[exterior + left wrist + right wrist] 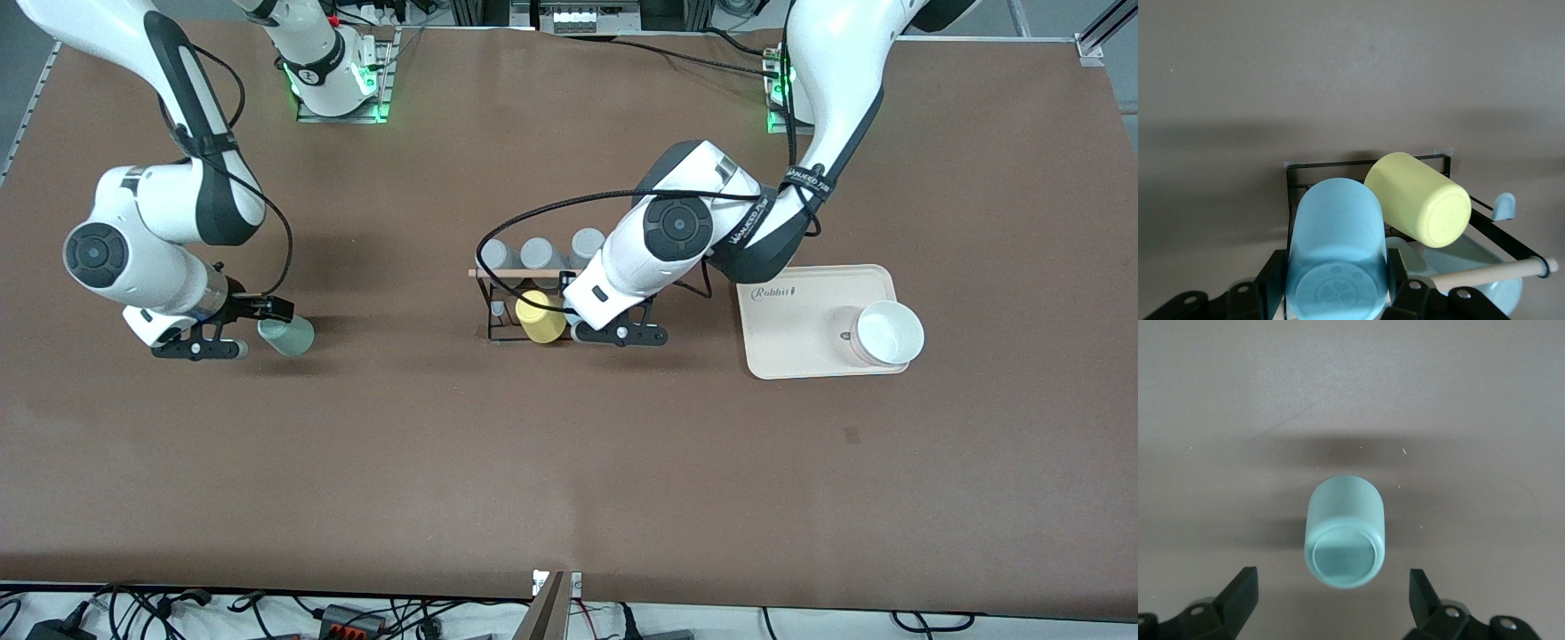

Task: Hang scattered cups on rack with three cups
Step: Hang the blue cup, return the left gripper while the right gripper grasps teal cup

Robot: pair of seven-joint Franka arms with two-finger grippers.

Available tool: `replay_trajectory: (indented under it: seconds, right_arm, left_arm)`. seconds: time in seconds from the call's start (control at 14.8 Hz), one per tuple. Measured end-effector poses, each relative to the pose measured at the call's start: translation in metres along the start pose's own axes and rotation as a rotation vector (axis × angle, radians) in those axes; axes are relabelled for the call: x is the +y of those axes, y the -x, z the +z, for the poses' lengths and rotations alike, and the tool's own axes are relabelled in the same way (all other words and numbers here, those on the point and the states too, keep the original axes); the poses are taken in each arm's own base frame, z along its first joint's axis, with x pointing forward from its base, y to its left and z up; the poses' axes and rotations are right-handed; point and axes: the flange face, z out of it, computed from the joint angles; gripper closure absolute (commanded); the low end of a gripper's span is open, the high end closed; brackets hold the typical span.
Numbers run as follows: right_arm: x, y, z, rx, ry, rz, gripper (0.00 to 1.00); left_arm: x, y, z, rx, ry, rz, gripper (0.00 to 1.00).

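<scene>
Left gripper (618, 333) at the rack (490, 322), fingers pressed onto the light blue cup (1337, 247) and pinching it by its sides, base toward the wrist camera. Blue cup just beside the yellow cup (1418, 199), which hangs tilted on a peg below the wooden dowel (516, 273). Three grey cups (538, 253) on the rack's row farther from the front camera.

To hang the blue cup well: line the open mouth up with a free peg, probably the one next to the yellow cup. Keep the same tilt as the yellow cup, slide on without nudging it, and release only once seated. Watch the dowel; a knock there could shift the light frame.

Right gripper (236, 329) toward the right arm's end of the table, fingers spread wide on either side of the mint-green cup (1345, 533), not touching it. Mint cup on its end, unlikely to roll; best closed on squarely.

Brown matte table (569, 489), flat. Beige tray (800, 356) with a white cup (889, 333) toward the left arm's end, well apart from the rack.
</scene>
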Motion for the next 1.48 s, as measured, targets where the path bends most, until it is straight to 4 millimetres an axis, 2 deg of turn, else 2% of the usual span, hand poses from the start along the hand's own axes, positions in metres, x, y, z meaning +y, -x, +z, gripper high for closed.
replay_trajectory:
  seconds: [0.13,0.34,0.4,0.54,0.67,0.81,0.94,1.08,1.21,1.28,1.48]
  right_arm:
    - [0.0,-0.002,0.016,-0.003,-0.001,-0.015,0.0]
    - [0.005,-0.001,0.034,-0.011,-0.003,-0.025,0.0]
    - [0.006,0.0,0.036,-0.013,-0.003,-0.027,0.04]
    - [0.006,0.0,0.036,-0.012,-0.003,-0.03,0.21]
    - [0.006,0.0,0.036,-0.009,-0.003,-0.031,0.41]
    - [0.006,-0.001,0.035,-0.007,-0.003,-0.032,0.58]
    - [0.006,-0.001,0.032,-0.002,-0.003,-0.032,0.68]
    - [0.005,-0.003,0.029,0.005,-0.003,-0.036,0.7]
    - [-0.003,-0.01,0.014,0.005,-0.003,-0.048,0.7]
    - [-0.009,-0.014,-0.001,-0.014,-0.001,-0.056,0.7]
    - [-0.039,-0.024,-0.069,-0.069,0.012,-0.048,0.7]
  left_arm:
    - [0.0,0.0,0.009,0.006,-0.028,0.015,0.99]
    - [0.001,0.0,0.027,0.001,-0.05,0.025,0.6]
    - [0.0,-0.002,0.033,-0.004,-0.051,0.019,0.01]
    - [-0.003,-0.005,0.037,-0.003,-0.055,0.012,0.0]
    - [-0.005,-0.011,0.023,0.02,-0.042,0.003,0.0]
    - [-0.017,-0.024,-0.01,0.062,-0.021,-0.024,0.0]
    - [-0.04,-0.033,-0.048,0.082,-0.029,-0.058,0.0]
    - [-0.072,-0.035,-0.09,0.078,-0.064,-0.101,0.0]
    - [-0.118,-0.036,-0.14,0.061,-0.098,-0.155,0.0]
    - [-0.144,-0.033,-0.166,0.05,-0.116,-0.161,0.0]
    - [-0.206,-0.015,-0.24,0.047,-0.148,-0.154,0.0]
